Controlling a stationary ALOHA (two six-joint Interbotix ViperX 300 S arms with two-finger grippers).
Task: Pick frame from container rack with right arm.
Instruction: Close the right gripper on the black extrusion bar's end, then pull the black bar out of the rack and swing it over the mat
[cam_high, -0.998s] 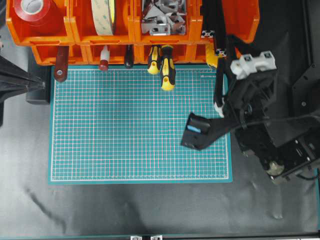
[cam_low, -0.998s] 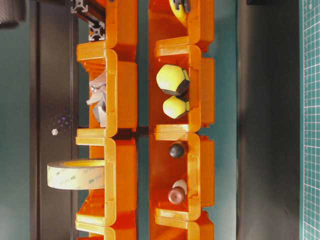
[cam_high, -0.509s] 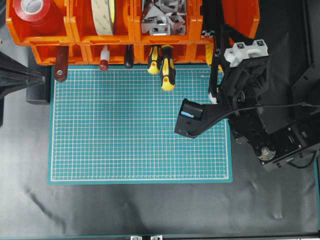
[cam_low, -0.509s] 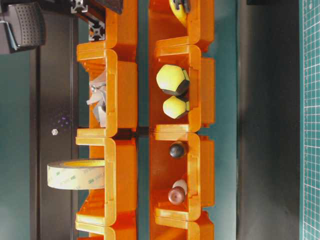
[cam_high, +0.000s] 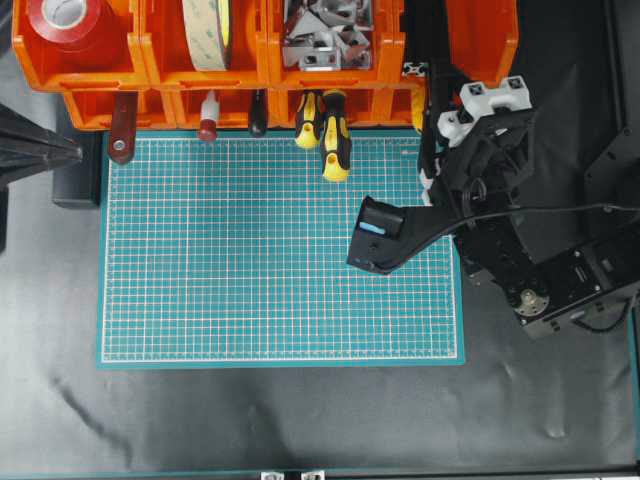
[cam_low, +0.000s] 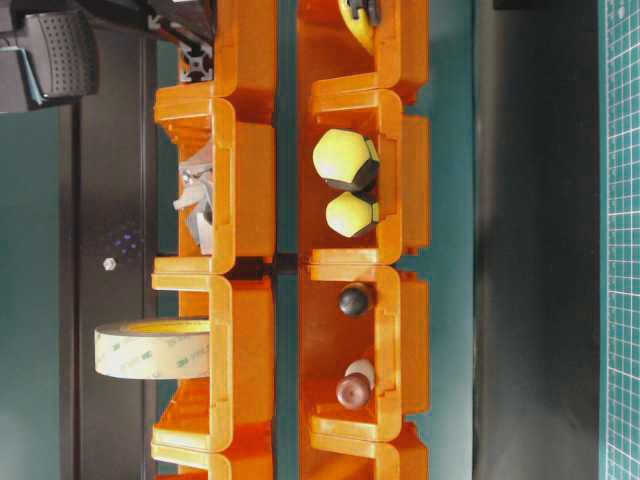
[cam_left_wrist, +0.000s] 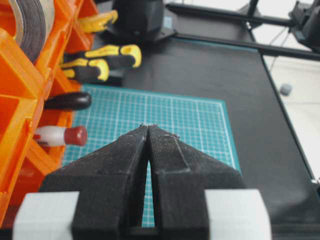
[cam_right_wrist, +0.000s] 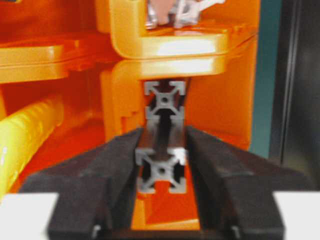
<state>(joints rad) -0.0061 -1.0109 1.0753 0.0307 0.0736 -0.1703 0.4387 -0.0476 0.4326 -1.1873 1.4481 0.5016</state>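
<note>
The orange container rack runs along the back edge. Two black frames lie in its right upper bin, their square slotted ends showing. In the right wrist view the nearer frame lies between the fingers of my right gripper; the jaws flank it closely, open, with the second frame just behind. From overhead my right gripper reaches into that bin. My left gripper is shut and empty, parked at the mat's left edge.
Yellow-black screwdrivers stick out of the lower bins over the green mat, beside a red-capped tool. The upper bins hold a red tape roll, a tan tape roll and metal brackets.
My right arm has moved toward the rack, and its fingers now straddle the frame end. In the table-level view a finger now covers the upper frame end. The left arm has moved slightly.
</note>
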